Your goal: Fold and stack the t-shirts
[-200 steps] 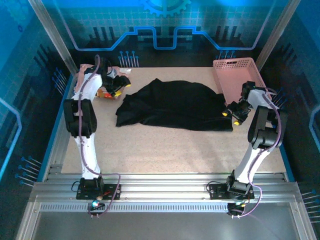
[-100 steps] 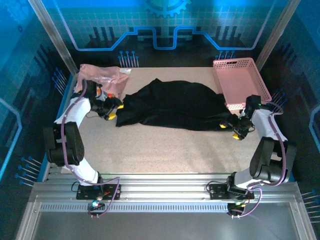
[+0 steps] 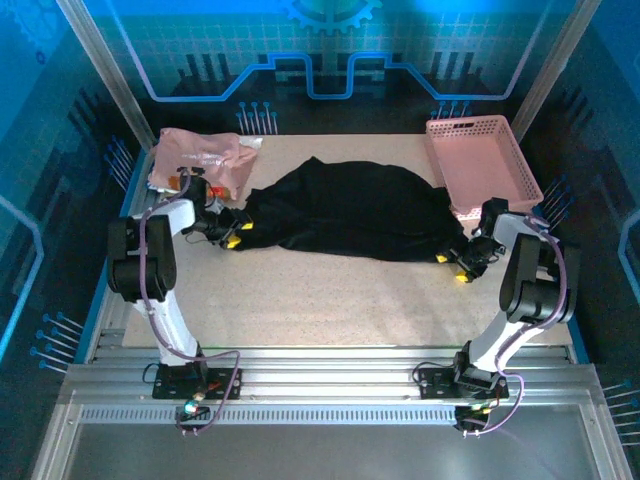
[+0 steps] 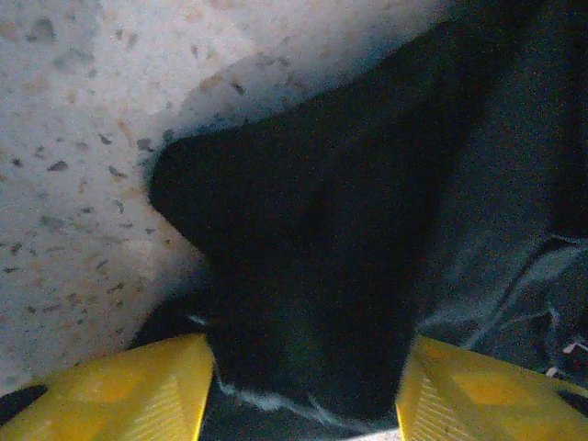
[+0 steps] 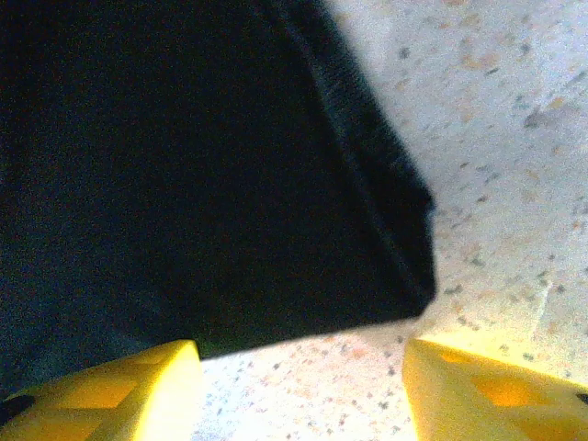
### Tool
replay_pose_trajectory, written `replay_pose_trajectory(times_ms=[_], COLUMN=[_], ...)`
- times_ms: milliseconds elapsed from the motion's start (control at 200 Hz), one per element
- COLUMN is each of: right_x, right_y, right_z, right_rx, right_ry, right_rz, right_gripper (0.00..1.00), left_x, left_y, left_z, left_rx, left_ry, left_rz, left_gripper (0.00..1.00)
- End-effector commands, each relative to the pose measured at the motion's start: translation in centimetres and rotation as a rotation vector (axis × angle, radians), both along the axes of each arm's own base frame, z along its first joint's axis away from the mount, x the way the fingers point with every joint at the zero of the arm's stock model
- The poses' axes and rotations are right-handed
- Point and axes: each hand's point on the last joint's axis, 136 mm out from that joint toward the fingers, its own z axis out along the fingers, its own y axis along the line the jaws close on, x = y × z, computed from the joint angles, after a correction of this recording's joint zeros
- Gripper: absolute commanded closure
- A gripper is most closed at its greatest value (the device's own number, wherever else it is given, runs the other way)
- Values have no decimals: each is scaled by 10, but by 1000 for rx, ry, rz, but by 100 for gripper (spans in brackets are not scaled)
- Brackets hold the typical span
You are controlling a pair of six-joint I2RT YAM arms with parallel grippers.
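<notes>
Beige speckled tabletop (image 3: 320, 300) closest in, with nothing folded on it yet. Moving up to the left gripper (image 3: 238, 232): spread wide, straddling the near-left corner of the large plain black cloth t-shirt (image 3: 350, 210). Seen from the left wrist as yellow fingertips (image 4: 110, 395) either side of a dark corner, with cloth right in the gap but not pinched, as far as can be told. Across to the right gripper (image 3: 452, 267): spread wide too, down low at the shirt's near-right corner. From the right wrist, that corner just ahead of the fingers (image 5: 496, 395), bare table in the gap, nothing gripped.

Beyond both, sprawled across mid-table, rumpled and unfolded. Further back on the left, crumpled at the far edge, the pale pink cloth t-shirt (image 3: 200, 155) with its brown, orange and red print, well apart from the black one's middle. Far right, the rigid pink plastic mesh basket (image 3: 480, 160), just beside the black shirt's far-right edge.

Judging by all this: barely started. No fold made, no stack begun. Looks like the opening grab on both near corners. Folding black, folding pink, stacking the pair: all left to do.
</notes>
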Motion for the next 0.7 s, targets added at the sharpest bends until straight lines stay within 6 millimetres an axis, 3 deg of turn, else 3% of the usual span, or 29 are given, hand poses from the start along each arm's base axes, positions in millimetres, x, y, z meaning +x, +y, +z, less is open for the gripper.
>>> replay_pose_trajectory(times_ms=[0, 85, 175, 300, 490, 690], right_x=[18, 22, 25, 18, -3, -46], right_y=[-15, -21, -25, -27, -25, -15], right_z=[-2, -3, -2, -1, 6, 13], right_rx=[-52, -81, -99, -123, -136, -149], right_ry=[-24, -15, -19, 0, 31, 93], right_rz=[-44, -54, -58, -39, -33, -53], right_gripper=[49, 67, 84, 99, 100, 100], left_x=[8, 5, 0, -18, -63, -113], left_y=[-2, 7, 23, 49, 68, 55], left_z=[-9, -12, -8, 8, 19, 13], left_rx=[29, 82, 125, 159, 188, 130], left_ry=[0, 17, 31, 32, 69, 142], left_rz=[-6, 7, 45, 102, 112, 133], left_gripper=[61, 86, 100, 100, 100, 100])
